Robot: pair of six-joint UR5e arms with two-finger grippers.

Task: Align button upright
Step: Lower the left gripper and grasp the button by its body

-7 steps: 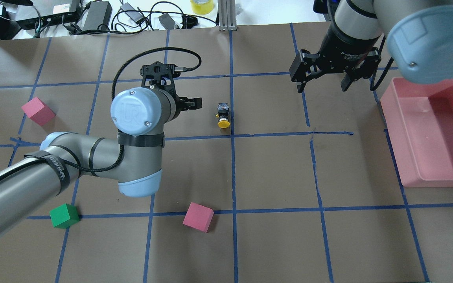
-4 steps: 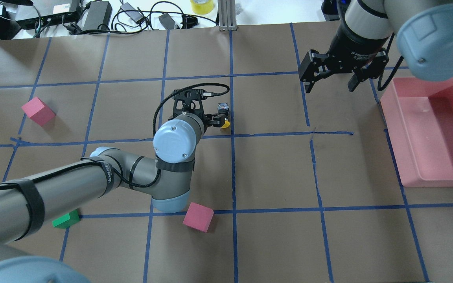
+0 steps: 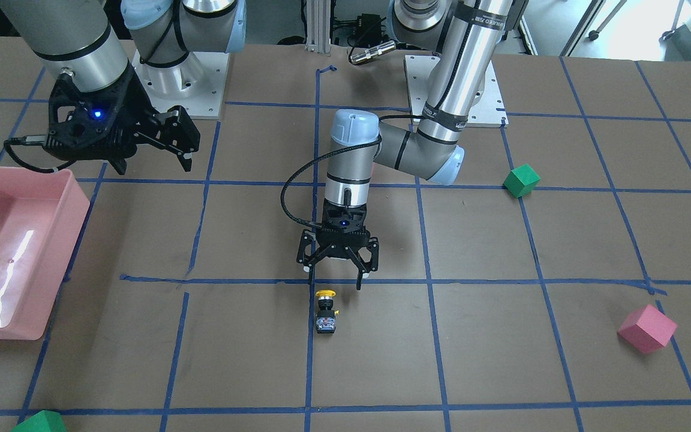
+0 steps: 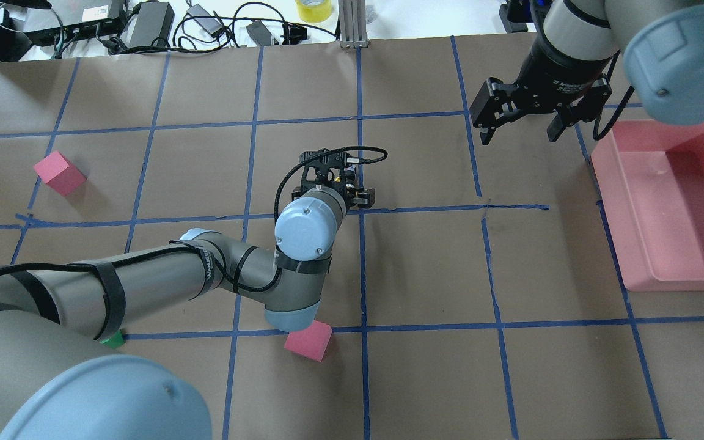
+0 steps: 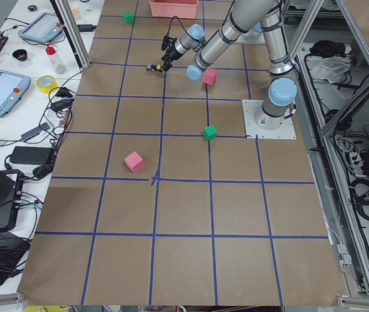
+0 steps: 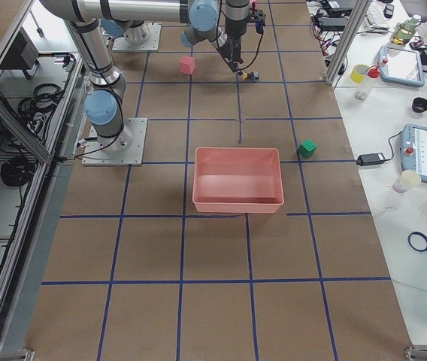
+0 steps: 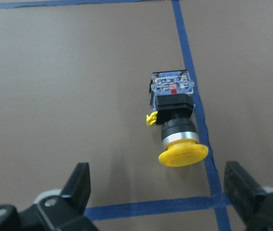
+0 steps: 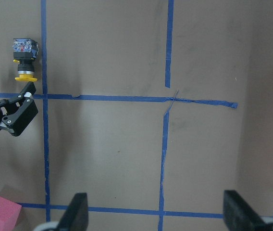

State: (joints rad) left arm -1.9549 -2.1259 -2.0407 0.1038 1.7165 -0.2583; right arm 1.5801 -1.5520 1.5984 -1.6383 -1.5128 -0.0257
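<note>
Brown-papered table (image 3: 501, 360), gridded in blue tape (image 3: 310, 360). My right gripper (image 3: 155, 157) hangs spread and empty, well apart. The button (image 3: 325, 313) lies on its side along a tape line, yellow cap toward my left gripper (image 3: 335, 283). That gripper is nearer and splayed open just short of the cap, holding nothing.
</note>
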